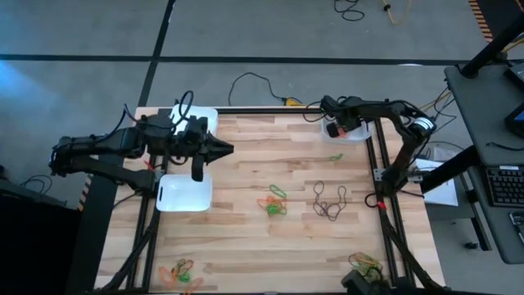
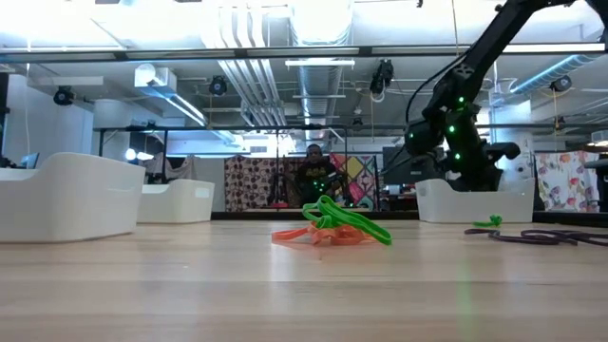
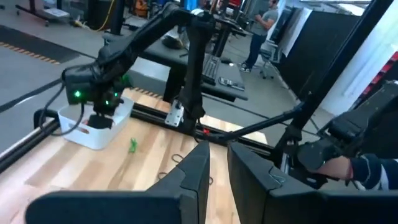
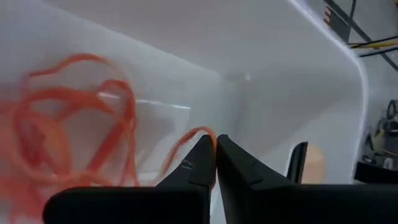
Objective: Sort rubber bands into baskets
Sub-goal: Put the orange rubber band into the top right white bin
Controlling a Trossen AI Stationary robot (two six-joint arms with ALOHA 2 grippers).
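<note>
Your right gripper [image 4: 215,155] is down inside the far right basket [image 1: 357,131], fingers pinched on what looks like an orange rubber band [image 4: 186,144] among other orange bands [image 4: 68,124]. Your left gripper [image 1: 219,149] hovers closed, empty, by the left baskets [image 1: 185,193].

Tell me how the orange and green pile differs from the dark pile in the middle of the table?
The orange-green pile is bright and bunched tight; the dark pile is black-brown and spread in loose loops. The orange-green pile lies nearer the table's middle, the dark pile more toward the right arm's side. Both are rubber bands on the bare wood, in no basket.
</note>
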